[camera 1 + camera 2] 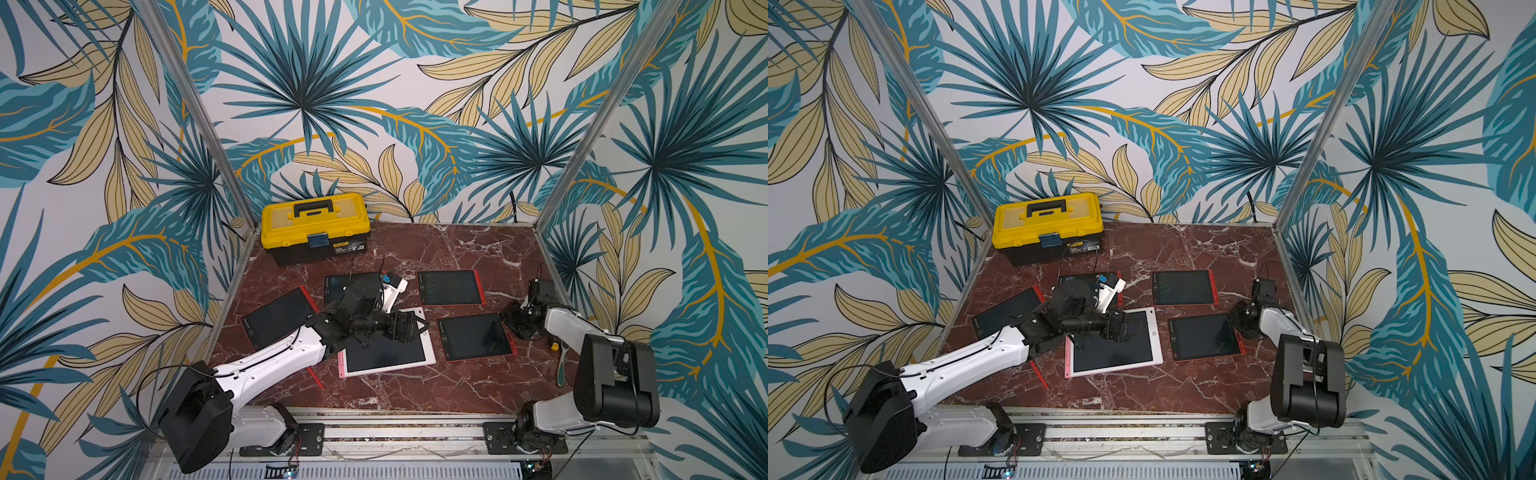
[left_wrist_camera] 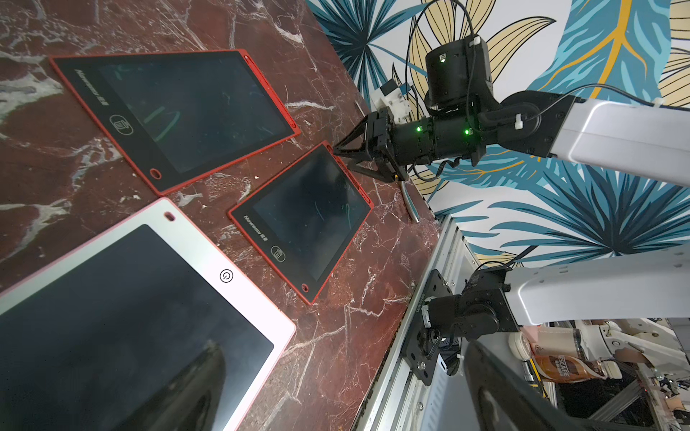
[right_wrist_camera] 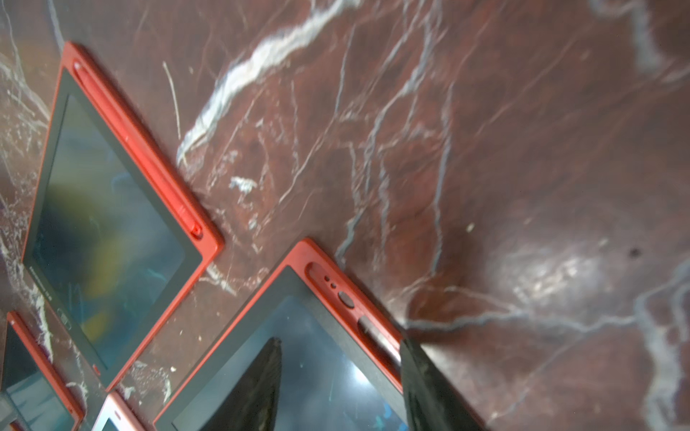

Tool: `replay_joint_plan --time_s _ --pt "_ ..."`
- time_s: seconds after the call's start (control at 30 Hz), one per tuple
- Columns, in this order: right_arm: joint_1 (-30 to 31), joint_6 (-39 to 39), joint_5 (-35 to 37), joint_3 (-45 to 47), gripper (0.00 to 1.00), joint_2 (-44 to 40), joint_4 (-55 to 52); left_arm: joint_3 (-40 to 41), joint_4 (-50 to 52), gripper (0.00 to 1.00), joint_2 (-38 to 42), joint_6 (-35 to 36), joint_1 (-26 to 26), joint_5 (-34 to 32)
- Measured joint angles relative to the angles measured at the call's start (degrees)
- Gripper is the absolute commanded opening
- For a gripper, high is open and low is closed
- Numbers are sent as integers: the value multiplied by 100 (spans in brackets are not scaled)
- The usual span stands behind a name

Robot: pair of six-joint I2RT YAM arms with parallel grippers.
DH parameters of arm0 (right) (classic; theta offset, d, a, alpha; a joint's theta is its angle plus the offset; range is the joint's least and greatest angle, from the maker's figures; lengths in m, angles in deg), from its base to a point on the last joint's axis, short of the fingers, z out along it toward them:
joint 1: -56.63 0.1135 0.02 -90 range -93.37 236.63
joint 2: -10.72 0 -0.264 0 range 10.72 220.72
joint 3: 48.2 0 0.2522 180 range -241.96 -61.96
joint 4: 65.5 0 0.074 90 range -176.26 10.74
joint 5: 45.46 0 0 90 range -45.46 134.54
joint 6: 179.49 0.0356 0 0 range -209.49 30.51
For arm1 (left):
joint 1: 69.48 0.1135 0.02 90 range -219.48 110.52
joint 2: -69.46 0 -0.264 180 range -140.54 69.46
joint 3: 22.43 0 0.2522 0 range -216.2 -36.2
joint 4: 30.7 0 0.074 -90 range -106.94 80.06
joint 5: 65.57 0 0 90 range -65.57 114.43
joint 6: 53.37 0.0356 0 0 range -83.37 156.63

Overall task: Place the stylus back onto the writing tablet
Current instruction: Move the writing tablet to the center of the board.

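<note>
Closest in, the black joint housing (image 1: 195,415) of the left arm, and the aluminium rail (image 1: 415,432) carrying both arm bases. Beyond that, a dark red marble tabletop (image 1: 457,249), veined in white. Closed in on three sides by walls (image 1: 374,83) papered with teal and tan palm leaves, with bare metal posts (image 1: 198,112) at the far corners. At the far left of the marble, a yellow toolbox (image 1: 316,226) with a black handle, lid down. Five tablets lying flat, screens up.

Stylus (image 1: 316,378): a thin red stick, loose on the bare marble, just beside the near left corner of the white-and-pink tablet (image 1: 386,353) yet apart from its edge, far end hidden under the left forearm. Same red as the frame of the near red tablet (image 1: 476,336), but well apart from it. Along that tablet's long edge, in the right wrist view, a stylus groove with small holes, partly covered by a finger. Far red tablet (image 1: 451,287) with a red pen docked in its own groove.

Left gripper (image 1: 409,328) above the white-and-pink tablet's screen, jaws spread wide, nothing between. Right gripper (image 3: 339,341) at the near red tablet's far right corner, jaws partly parted astride the groove edge, nothing visibly pinched.
</note>
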Motion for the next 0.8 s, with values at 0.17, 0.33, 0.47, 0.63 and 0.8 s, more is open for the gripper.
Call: replay_joint_plan --time_s 0.17,0.33,0.47,0.63,0.8 --pt "474 328 87 177 52 -205 33 0 0 100 0 -31 0 -87" --pt "925 710 136 448 52 -564 -85 0 9 100 0 -50 0 -227" --pt "1296 1021 212 514 52 -632 -57 0 146 100 0 -90 15 -382" --pt "1825 1401 326 621 52 -743 -7 -2 599 100 101 -164 87 -748" --pt "1937 1480 612 623 53 -846 -142 -4 1318 100 474 -251 188 -1283"
